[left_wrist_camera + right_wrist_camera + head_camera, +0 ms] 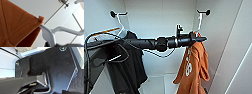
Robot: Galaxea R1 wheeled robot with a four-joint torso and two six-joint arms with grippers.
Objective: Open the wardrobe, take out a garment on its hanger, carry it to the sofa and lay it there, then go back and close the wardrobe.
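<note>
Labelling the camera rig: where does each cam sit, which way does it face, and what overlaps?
Head: high on the robot, looking forward and down into the open wardrobe; left arm reaches to the orange shirt; black shirt hangs beside.
Left wrist: on the left arm, looking up past the orange shirt and white hanger.
Right wrist: on the right arm, facing the robot's own dark plate.
Shared: head and left wrist both show the orange shirt.

rust-orange shirt (16, 26): soft woven cloth, matt | slim pale hanger (50, 33): smooth plastic, slight gloss | white wardrobe wall (159, 22): smooth, matt | black shirt (132, 65): matt cloth
</note>
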